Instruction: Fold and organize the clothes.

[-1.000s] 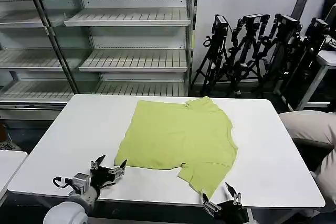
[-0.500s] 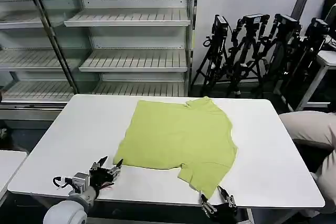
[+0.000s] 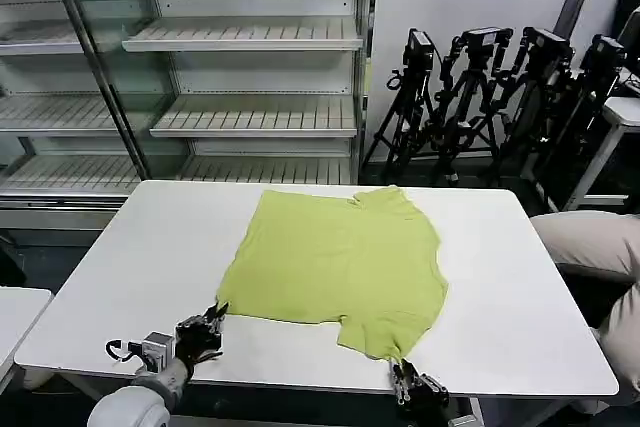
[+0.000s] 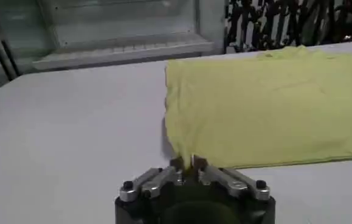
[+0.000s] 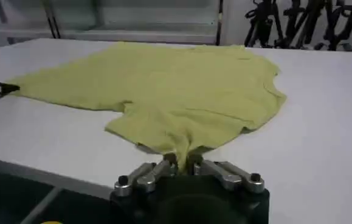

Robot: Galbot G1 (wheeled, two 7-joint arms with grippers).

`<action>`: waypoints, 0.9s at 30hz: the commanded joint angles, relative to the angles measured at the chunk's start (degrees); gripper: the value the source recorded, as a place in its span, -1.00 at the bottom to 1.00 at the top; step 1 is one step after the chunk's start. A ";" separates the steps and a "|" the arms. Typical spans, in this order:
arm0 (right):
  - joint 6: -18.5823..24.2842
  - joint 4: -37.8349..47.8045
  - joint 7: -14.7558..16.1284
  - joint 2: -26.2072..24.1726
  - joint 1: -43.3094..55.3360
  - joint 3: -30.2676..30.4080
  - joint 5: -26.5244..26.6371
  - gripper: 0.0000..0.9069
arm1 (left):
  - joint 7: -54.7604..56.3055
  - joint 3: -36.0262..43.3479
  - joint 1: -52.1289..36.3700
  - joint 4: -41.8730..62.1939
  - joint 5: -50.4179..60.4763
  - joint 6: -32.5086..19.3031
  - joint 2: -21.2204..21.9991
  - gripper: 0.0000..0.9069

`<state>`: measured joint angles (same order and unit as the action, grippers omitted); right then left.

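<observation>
One lime-green T-shirt (image 3: 335,262) lies spread flat in the middle of a white table (image 3: 130,257). Its long side runs from left to right. The collar end points to the right and a bit far, and the bottom hem is on the left. One short sleeve (image 3: 385,332) reaches toward the near edge of the table, and the other sleeve sits at the far edge of the shirt.

There are two grippers, one at each near end of the shirt. The left gripper (image 3: 214,316) is at the near left corner of the shirt, and its fingers are pinched tight on that corner of the hem. In the left wrist view the corner (image 4: 185,159) sits right between the tips. The right gripper (image 3: 405,375) is at the near edge of the table, clamped on the tip of the near sleeve, and the cloth bunches up there (image 5: 180,149).

Behind the table stand empty metal shelves (image 3: 240,37). On the far right is a bunch of black tripods (image 3: 490,97).
</observation>
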<state>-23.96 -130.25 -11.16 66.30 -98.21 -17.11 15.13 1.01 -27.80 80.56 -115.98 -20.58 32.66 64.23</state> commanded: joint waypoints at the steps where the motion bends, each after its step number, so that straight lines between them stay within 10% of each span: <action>1: 2.30 -0.21 0.51 0.04 0.40 -0.31 -0.44 -1.00 | -0.15 0.40 0.53 -1.63 0.02 -1.10 0.25 -0.98; 27: -2.47 16.65 4.74 -0.76 32.93 -4.57 4.93 -1.00 | 2.79 6.73 -27.06 12.16 -8.32 0.36 6.18 -0.98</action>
<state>-25.55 -121.08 -7.18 65.55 -75.31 -22.10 19.15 2.84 -23.57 66.94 -113.36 -24.71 32.49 68.24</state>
